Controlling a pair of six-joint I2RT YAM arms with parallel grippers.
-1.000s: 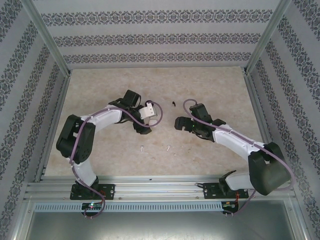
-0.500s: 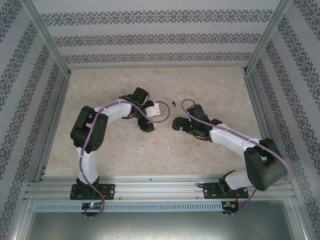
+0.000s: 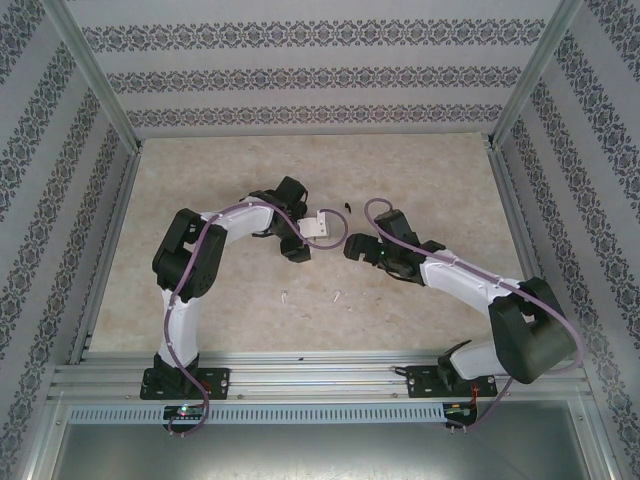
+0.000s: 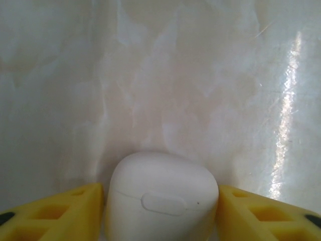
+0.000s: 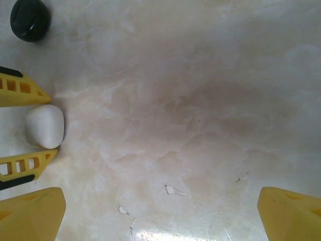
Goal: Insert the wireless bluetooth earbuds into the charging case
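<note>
The left arm (image 3: 185, 270) and the right arm (image 3: 470, 285) were made in the same way, with smooth white links between bulky black joint housings. A thin mauve cable (image 3: 370, 207) ran loosely along each one. The bases (image 3: 160, 383) were black. The fingers (image 4: 60, 213) were bright yellow plastic wedges with rectangular cut-outs.

Bench (image 4: 165, 75): smooth, pale marbled stone-look top, polished enough to throw bright glare streaks. Case (image 4: 161, 198): white plastic, smooth, with a soft sheen, a fine seam line and a shallow oval recess on its face. Fingers (image 4: 55, 216): yellow plastic, matt, moulded with open pockets. Earbuds (image 3: 286, 296): white, too small to judge the finish. Small round object (image 5: 30, 19): black, glossy. Frame rails (image 3: 300, 372): bare ribbed metal, dull silver. Walls (image 3: 300, 75): matt, printed with a repeating pattern.
</note>
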